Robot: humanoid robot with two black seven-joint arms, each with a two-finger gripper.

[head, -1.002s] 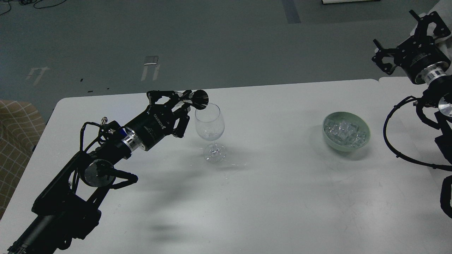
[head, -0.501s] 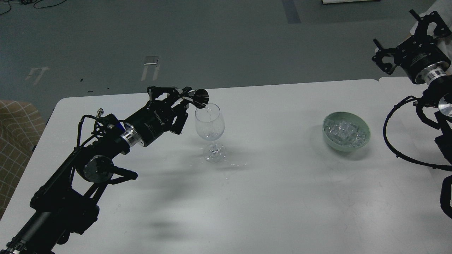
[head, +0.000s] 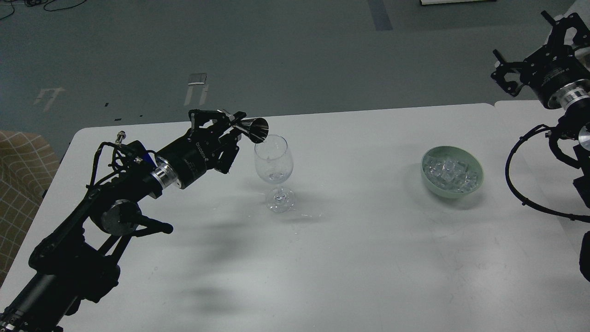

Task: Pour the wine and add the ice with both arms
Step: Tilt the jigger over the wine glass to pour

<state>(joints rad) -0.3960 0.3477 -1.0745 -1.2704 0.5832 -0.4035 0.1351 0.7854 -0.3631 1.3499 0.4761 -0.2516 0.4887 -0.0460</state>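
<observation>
Metal cup is clamped in the left end effector, tipped over the wine glass. Ice is heaped right of the glass; the right end effector is spread apart.

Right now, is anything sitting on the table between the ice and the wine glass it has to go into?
Nothing visible. The ice lies in a green bowl, and only bare white table separates it from the wine glass. The left gripper tips a metal cup at the glass's left rim.
</observation>
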